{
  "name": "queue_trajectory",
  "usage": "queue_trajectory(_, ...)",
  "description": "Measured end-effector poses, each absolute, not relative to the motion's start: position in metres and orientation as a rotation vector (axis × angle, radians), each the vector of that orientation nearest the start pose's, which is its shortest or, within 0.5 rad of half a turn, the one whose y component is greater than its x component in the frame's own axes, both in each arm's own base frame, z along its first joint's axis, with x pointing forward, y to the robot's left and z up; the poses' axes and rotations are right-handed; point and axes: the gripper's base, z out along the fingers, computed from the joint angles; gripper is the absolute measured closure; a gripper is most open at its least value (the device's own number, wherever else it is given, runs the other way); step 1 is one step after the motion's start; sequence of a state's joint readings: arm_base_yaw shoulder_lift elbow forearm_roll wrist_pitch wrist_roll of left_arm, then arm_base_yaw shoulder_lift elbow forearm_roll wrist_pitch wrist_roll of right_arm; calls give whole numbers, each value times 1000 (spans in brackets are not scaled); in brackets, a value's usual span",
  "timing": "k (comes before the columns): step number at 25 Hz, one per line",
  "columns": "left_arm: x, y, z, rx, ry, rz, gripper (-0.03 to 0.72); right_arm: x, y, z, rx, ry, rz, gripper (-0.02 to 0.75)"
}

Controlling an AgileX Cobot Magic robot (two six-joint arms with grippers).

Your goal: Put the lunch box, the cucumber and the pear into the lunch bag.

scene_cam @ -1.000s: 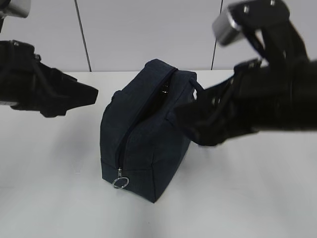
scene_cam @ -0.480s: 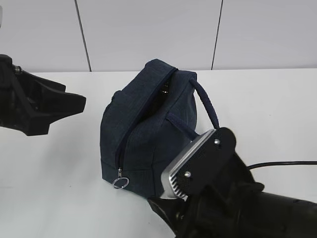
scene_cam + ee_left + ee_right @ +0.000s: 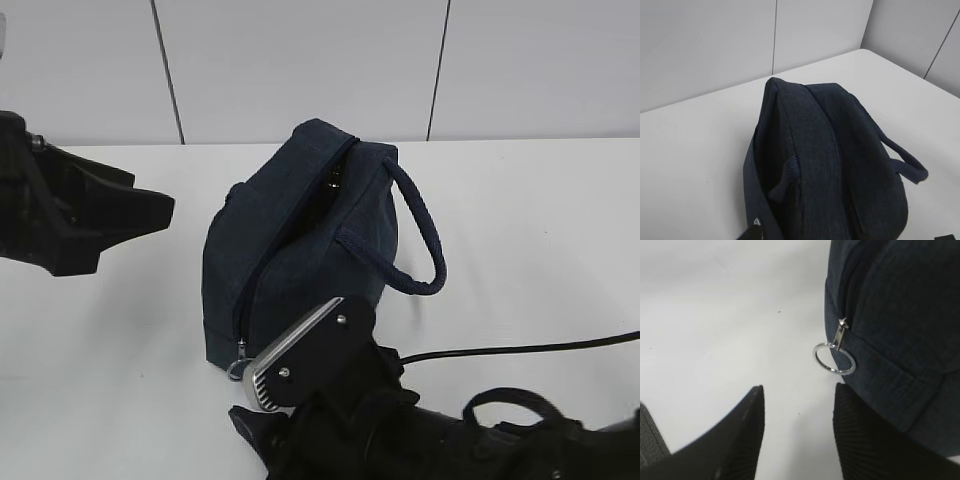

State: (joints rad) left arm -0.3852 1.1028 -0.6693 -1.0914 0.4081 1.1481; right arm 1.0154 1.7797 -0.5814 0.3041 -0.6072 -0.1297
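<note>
My right tool is open, both fingers spread with bare desk showing in the gap. Nothing gripped. The lunch bag sits just ahead and to the right of that tool. Its corner runs alongside the right finger; I can't tell if they touch. The zipper ring pull hangs off the bag's end seam, just ahead of the fingertips and slightly right of the gap centre, not between the fingers. The ring lies against the fabric, its slider right above it.

In the exterior view my right arm sits low at the near edge, its wrist camera housing close in front of the bag's near end, covering part of the ring there. A black cable trails off to the right across the desk.

My left tool hangs to the left of the bag, apart from it. Only its dark outline shows, but it's open. From its wrist camera the bag lies just ahead and below, side panel up, looped handle sticking out to the right.

The bag stands on the desk, zipper line running over the top. It's unzipped, with a dark gap near the top where I can't make out the inside
</note>
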Motion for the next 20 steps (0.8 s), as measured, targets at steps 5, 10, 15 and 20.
queue_trajectory(5,195,-114,284,711,2002,-555,346,181,260,111,-813,1990,480,383)
queue_trajectory(10,195,-114,284,711,2002,-555,346,191,265,101,-697,2026,457,383)
queue_trajectory(15,195,-114,284,711,2002,-555,346,198,272,99,-661,2026,459,383)
queue_trajectory(20,195,-114,284,711,2002,-555,346,204,282,97,-653,2015,467,383)
